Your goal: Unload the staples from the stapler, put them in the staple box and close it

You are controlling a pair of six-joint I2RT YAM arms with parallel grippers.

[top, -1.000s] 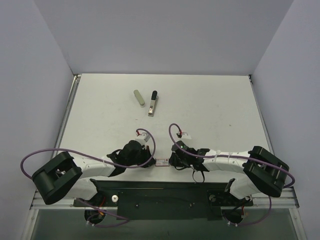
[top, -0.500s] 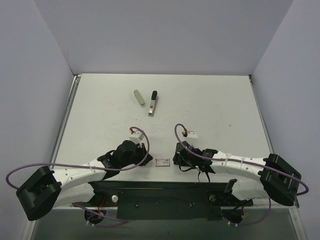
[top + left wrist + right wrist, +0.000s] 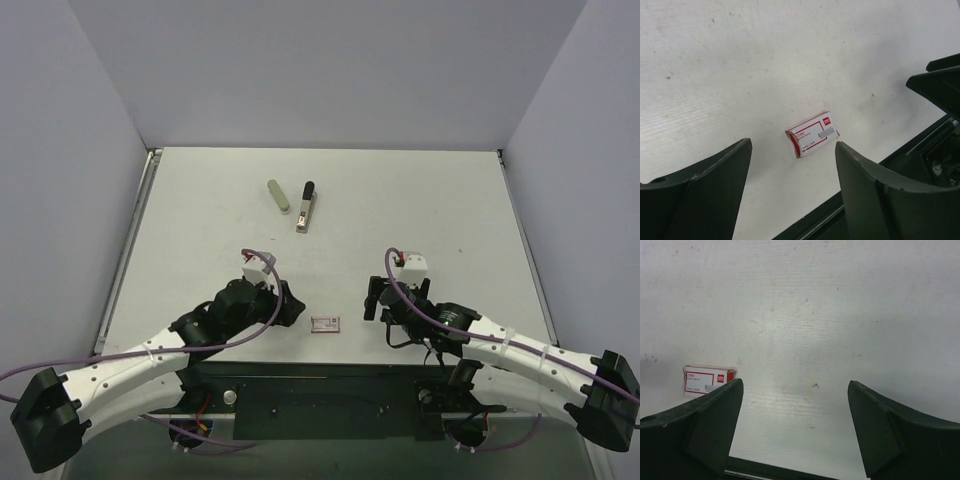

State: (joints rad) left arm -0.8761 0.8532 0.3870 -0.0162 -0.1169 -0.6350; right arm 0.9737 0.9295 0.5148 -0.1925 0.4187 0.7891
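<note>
slim silver-grey metal stapler with black top [image 3: 307, 207] lying far up the white counter [image 3: 450, 200] — well apart from both | left fingers [image 3: 715, 185] standing open, holding nothing | right fingers [image 3: 880, 430] standing open, holding nothing

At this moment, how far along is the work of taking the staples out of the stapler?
The work looks done: the stapler lies set down beside a grey bar. In hand: nothing; the left end effector and right end effector are open and empty, near a small red-and-white box. Left: only drawing the arms back.
</note>
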